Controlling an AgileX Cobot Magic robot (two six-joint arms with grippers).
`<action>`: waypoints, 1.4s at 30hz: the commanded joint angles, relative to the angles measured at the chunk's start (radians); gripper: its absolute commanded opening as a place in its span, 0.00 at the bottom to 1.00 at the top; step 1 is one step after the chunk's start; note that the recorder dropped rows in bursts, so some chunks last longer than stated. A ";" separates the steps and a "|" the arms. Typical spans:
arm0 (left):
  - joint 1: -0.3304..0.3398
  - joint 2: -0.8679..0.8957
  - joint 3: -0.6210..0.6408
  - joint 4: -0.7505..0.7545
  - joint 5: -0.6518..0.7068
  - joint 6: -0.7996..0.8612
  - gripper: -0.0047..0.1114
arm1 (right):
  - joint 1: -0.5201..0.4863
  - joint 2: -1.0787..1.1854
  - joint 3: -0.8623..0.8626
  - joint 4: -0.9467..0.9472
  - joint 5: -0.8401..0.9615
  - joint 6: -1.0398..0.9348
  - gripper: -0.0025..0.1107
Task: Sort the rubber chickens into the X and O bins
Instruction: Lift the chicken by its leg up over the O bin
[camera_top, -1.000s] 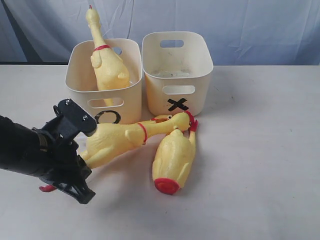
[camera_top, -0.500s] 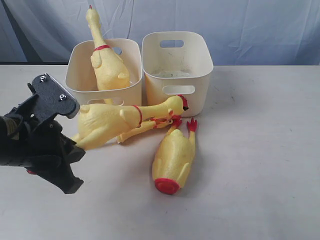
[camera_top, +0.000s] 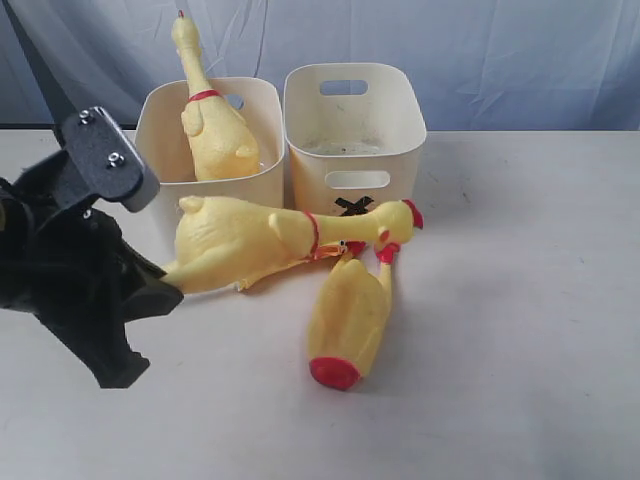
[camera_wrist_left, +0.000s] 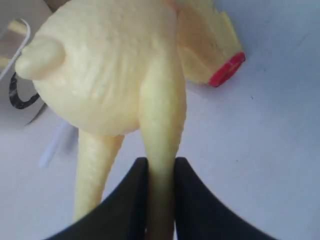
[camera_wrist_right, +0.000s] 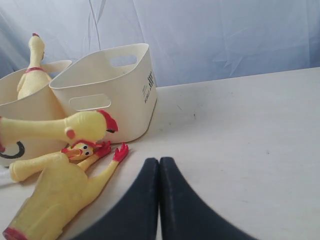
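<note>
The left gripper (camera_wrist_left: 161, 163) is clenched on a single thin leg of a long rubber chicken (camera_top: 250, 240). The bird hangs nearly level above the tabletop (camera_top: 520, 300), just in front of the two tubs at the far edge. Its head reaches across the front of the X bin (camera_top: 405, 180).

A matching red-banded chicken (camera_top: 215, 130) stands in the O bin (camera_top: 268, 182), so that tub is probably the target. With so small a hold and the heavy body far from the jaws, the toy will likely sag and swing. It should go up until the head clears the rim, then travel slowly, and come down beside the standing bird rather than on it.

The headless stubby chicken (camera_top: 348, 320) lies on the tabletop before the X bin. The right gripper (camera_wrist_right: 159, 163) is empty, jaws pressed together, well above the tabletop.

Only the left wrist view shows the pinch itself, with the second leg hanging free beside it. The right wrist view reveals the small thin chicken's (camera_wrist_right: 80, 150) face under the lifted head. It also shows part of the O mark, which the lifted bird hides in the exterior view.
</note>
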 joint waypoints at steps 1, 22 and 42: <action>0.001 -0.087 -0.027 -0.025 -0.027 0.004 0.04 | 0.002 -0.005 0.002 -0.001 -0.007 -0.002 0.01; 0.003 -0.024 -0.025 -0.075 -0.717 -0.091 0.04 | 0.002 -0.005 0.002 -0.001 -0.009 -0.002 0.01; 0.216 0.146 -0.017 -0.353 -0.655 -0.079 0.04 | 0.002 -0.005 0.002 -0.001 -0.007 -0.002 0.01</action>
